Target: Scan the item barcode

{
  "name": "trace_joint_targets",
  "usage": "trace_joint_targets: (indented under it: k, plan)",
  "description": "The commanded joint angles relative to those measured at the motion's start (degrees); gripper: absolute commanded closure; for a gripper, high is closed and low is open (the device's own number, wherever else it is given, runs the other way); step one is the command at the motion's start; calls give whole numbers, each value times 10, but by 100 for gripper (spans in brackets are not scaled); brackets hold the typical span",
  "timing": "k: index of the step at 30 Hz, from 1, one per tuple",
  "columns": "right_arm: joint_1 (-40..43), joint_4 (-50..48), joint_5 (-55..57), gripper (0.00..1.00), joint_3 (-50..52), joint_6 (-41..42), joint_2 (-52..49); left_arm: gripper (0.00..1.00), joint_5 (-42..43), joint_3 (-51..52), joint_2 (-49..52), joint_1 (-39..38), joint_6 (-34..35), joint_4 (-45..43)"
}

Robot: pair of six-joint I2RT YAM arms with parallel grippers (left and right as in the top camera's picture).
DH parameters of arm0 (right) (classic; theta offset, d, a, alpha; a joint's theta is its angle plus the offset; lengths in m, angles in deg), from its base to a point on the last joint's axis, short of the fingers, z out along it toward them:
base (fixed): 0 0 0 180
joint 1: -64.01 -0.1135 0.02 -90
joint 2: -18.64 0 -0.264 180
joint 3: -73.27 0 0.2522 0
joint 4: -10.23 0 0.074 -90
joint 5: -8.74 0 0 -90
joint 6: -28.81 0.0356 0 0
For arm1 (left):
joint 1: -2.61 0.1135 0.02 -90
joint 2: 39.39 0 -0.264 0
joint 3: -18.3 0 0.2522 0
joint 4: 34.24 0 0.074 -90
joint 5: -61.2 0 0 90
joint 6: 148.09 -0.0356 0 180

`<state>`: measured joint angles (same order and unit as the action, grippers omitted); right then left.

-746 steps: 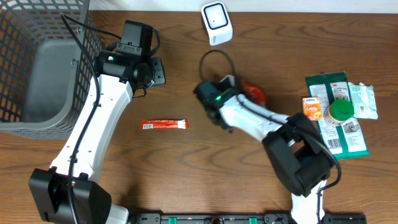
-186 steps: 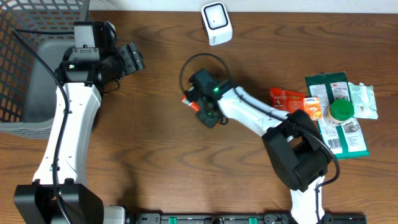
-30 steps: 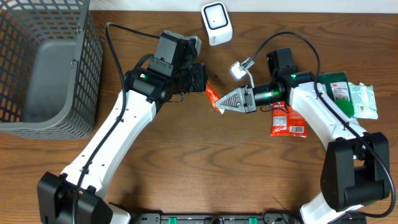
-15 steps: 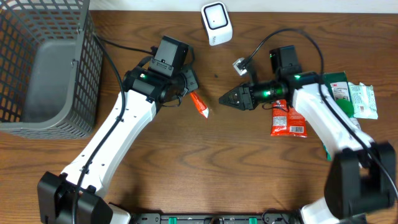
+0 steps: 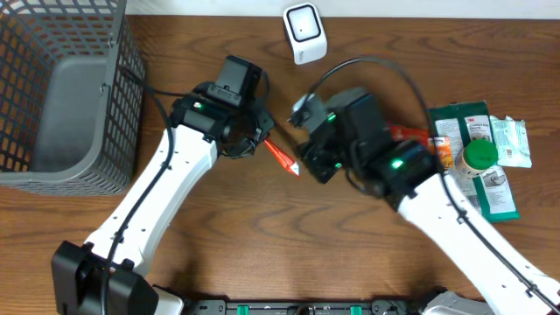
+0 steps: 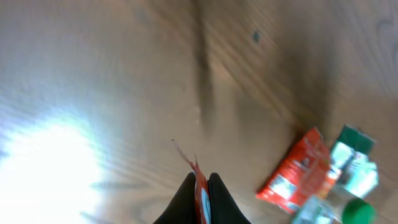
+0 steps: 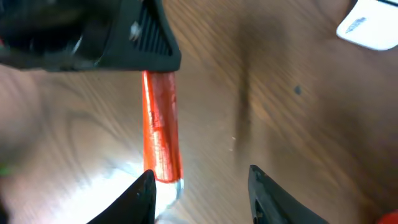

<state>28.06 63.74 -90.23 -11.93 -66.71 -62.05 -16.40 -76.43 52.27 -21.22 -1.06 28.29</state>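
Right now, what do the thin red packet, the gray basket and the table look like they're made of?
The red packet looks like plastic or foil film, glossy, with light glinting along it. The basket is open gray mesh, probably molded plastic, matte. The table is wood or wood-look laminate, with visible grain and a slight sheen.

Blurred wrist views, glare on table (image 6: 50, 155)

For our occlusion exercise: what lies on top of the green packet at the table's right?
A green-capped bottle and a small orange box rest on the green packet; the right arm hides part of it.
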Motion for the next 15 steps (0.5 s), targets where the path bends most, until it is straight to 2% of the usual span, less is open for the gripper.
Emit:
trace_joint_targets:
  k: [1, 8, 15]
  plan:
    - [-54, 0, 147, 56, -4, 8, -7, 93, 121, 1, 5, 39, 46, 10]
    - [-106, -8, 205, 49, -4, 8, -19, 93, 157, 1, 5, 64, 63, 17]
    - [-135, -15, 236, 48, -4, 8, -60, 93, 180, 1, 5, 67, 66, 15]
